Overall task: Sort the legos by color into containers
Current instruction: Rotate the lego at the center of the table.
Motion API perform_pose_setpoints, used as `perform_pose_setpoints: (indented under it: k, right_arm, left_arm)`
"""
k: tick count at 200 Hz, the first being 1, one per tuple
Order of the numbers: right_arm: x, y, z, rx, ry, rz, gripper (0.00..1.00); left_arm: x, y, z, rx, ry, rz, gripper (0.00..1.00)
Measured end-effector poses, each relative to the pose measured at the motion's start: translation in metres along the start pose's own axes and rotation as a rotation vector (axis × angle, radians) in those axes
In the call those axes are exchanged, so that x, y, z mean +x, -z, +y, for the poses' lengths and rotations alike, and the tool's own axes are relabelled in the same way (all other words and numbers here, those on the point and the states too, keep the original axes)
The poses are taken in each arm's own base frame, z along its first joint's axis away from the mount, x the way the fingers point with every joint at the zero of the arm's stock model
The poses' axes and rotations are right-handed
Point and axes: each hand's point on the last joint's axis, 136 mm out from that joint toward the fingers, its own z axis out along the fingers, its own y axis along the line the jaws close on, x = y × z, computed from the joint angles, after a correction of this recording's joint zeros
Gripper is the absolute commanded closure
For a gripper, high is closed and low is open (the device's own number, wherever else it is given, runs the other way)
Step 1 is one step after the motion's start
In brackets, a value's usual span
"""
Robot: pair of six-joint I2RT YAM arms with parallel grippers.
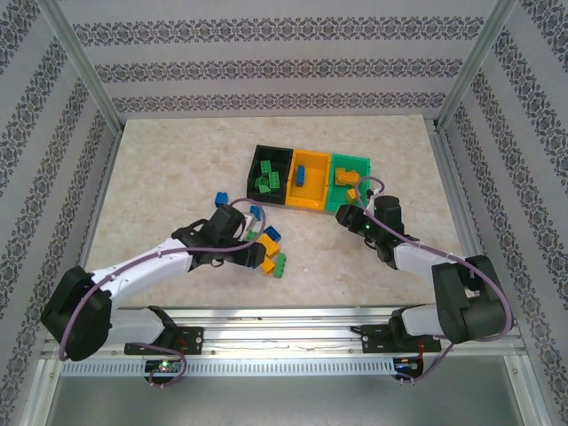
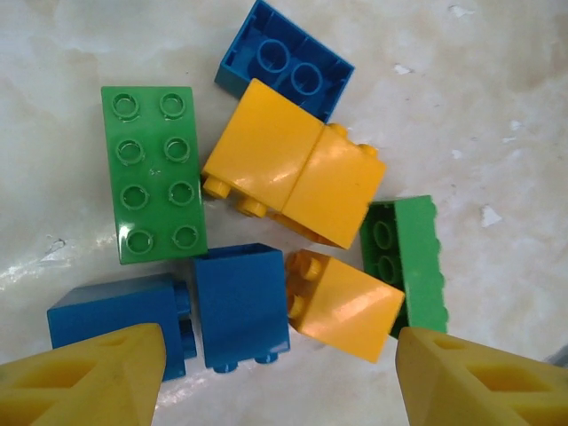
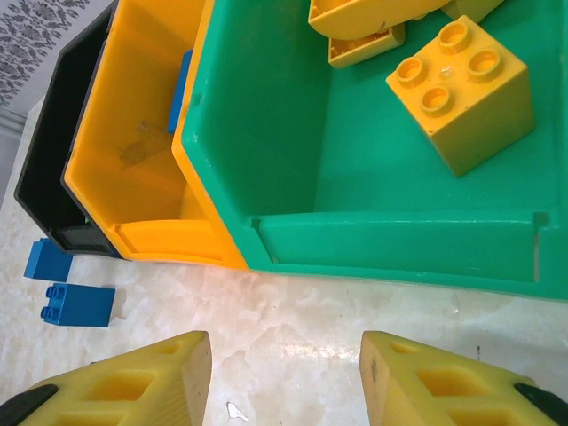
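Observation:
A pile of legos [image 1: 270,250] lies in front of the containers. In the left wrist view it holds a green flat brick [image 2: 153,173], a green brick on edge [image 2: 410,259], yellow bricks [image 2: 293,173] [image 2: 348,303] and blue bricks [image 2: 241,306] [image 2: 282,60]. My left gripper [image 2: 280,386] hovers open just above this pile, with nothing between its fingers. The black bin [image 1: 257,164] holds green bricks, the orange bin [image 1: 310,202] a blue brick [image 3: 182,80], and the green bin [image 3: 266,115] yellow bricks [image 3: 461,84]. Open and empty, my right gripper [image 3: 284,382] sits at the green bin's near wall.
Two loose blue bricks [image 1: 222,198] [image 1: 256,211] lie by the black bin, one to its left and one just in front; the right wrist view shows them too [image 3: 78,304]. Metal frame posts and patterned walls ring the marble table [image 1: 160,177].

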Motion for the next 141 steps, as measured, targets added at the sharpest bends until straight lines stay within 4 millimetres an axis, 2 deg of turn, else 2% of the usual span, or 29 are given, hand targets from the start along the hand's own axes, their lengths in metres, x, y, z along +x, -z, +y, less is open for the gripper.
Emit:
perform_pose_setpoints:
  k: [60,112,141]
  right_arm:
    - [-0.001,0.0,-0.001,0.001,-0.003,-0.002,0.52]
    - [-0.006,0.003,-0.002,0.001,-0.009,-0.019,0.49]
    - [-0.006,0.005,-0.005,0.008,-0.02,-0.027,0.48]
  left_arm:
    - [-0.024,-0.025,-0.016,-0.076,-0.03,0.06,0.28]
    - [-0.012,-0.046,-0.009,-0.153,-0.041,0.157,0.27]
    - [-0.014,-0.055,-0.01,-0.192,-0.054,0.188,0.27]
